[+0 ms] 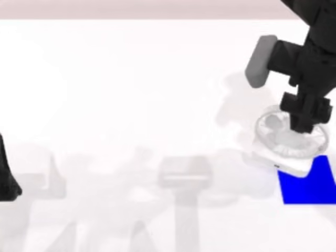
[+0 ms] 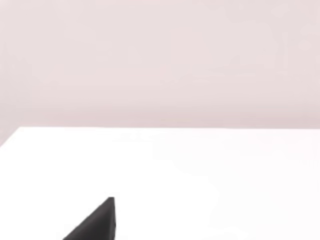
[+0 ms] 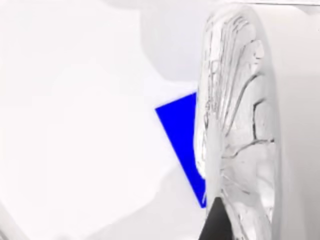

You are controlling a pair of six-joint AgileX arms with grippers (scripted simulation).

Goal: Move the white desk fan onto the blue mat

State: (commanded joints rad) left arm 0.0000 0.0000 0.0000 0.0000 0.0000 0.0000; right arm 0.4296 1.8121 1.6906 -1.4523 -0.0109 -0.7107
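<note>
The white desk fan (image 1: 287, 137) is held in my right gripper above the right of the table, its round grille head facing up. Its flat base (image 1: 290, 167) overlaps the upper left corner of the blue mat (image 1: 310, 184), which runs off the top view's right edge. In the right wrist view the fan's grille (image 3: 235, 125) fills the frame beside one dark fingertip (image 3: 217, 224) that presses against it, with the blue mat (image 3: 182, 135) behind. My left gripper (image 1: 7, 181) is parked at the table's left edge; one of its fingertips (image 2: 97, 222) shows over bare table.
Faint grey shapes lie across the near half of the table, among them a boxy one (image 1: 185, 173) at the centre. The table's far edge (image 1: 157, 20) runs along the top of the top view.
</note>
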